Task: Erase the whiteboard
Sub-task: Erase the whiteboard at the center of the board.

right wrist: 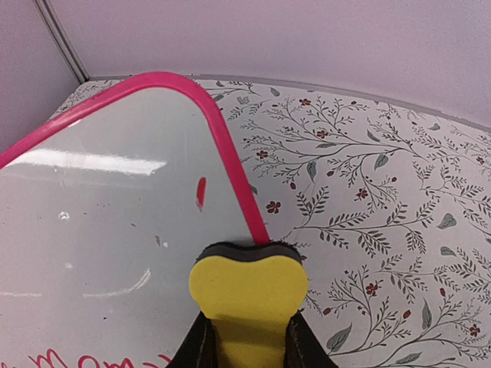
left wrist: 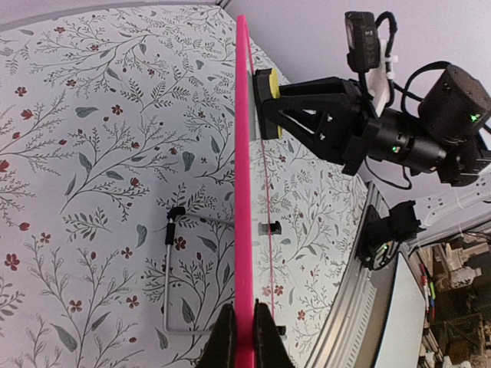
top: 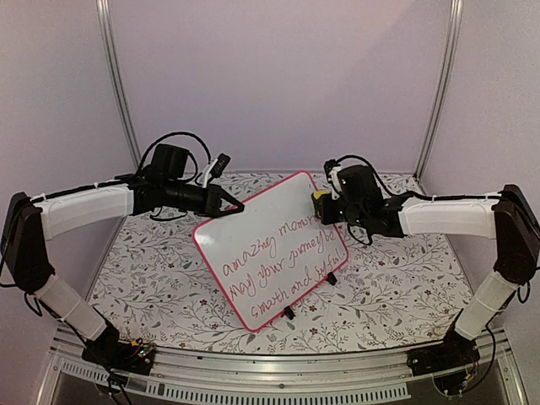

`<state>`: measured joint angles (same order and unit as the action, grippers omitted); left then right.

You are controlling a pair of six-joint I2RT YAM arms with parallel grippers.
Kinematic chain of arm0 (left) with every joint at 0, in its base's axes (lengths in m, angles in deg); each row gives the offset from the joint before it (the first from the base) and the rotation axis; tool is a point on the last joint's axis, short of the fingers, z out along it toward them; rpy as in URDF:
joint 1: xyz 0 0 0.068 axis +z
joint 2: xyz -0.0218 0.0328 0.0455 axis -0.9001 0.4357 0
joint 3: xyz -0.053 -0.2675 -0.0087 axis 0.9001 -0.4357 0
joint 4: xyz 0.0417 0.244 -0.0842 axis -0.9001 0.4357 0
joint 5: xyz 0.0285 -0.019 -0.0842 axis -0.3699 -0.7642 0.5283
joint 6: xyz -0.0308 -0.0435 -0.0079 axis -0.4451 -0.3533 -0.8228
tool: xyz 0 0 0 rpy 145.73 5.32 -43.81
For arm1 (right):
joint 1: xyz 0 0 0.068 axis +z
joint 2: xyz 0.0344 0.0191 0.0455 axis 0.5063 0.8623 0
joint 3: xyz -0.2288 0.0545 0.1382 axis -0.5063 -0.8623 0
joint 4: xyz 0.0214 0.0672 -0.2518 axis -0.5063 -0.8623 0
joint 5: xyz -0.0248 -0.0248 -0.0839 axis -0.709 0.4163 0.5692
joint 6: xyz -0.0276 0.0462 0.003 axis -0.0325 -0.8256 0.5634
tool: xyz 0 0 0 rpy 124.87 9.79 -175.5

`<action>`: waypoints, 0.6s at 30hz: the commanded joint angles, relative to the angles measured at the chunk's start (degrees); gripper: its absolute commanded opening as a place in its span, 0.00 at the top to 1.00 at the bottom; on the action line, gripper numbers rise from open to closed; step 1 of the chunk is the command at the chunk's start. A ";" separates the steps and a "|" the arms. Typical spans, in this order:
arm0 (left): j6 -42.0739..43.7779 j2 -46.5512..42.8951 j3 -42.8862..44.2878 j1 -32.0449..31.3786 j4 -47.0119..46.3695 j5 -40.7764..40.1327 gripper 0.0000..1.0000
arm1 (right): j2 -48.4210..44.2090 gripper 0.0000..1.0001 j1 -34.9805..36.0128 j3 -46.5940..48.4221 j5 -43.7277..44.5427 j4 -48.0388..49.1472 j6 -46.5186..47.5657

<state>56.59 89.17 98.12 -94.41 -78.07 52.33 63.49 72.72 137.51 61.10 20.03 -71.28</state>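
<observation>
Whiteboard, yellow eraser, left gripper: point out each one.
whiteboard (top: pixel 270 253), top external view, middle of its white writing face.
yellow eraser (right wrist: pixel 247 295), right wrist view, centre of its yellow face.
left gripper (left wrist: pixel 245 318), left wrist view, between its fingertips, at the clamped pink edge.

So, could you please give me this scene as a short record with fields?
whiteboard: propped on the floral table, three red handwritten lines unwiped
left gripper: shut on the whiteboard's left edge
right gripper: shut on the yellow eraser
eraser position: at the board's right edge near its far corner, above the writing
</observation>
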 commanded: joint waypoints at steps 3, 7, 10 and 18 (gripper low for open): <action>3.64 0.24 -0.46 -1.07 -0.96 1.23 1.00 | 0.27 0.76 -0.56 -1.09 -0.64 -3.16 -0.89; 3.59 0.15 -0.49 -1.10 -0.94 1.15 1.00 | 1.42 0.76 -0.58 2.43 -0.58 -1.63 -0.18; 3.68 0.08 -0.47 -1.11 -0.94 1.16 1.00 | 2.90 0.76 -0.60 5.06 -0.81 -1.52 0.49; 3.73 0.25 -0.38 -1.11 -0.99 1.19 1.00 | 5.71 0.76 -0.56 10.05 -2.66 -1.59 1.41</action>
<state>56.48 89.17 98.12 -94.41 -77.89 52.22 66.79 72.66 144.99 61.05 18.57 -70.84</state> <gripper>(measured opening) 0.034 0.237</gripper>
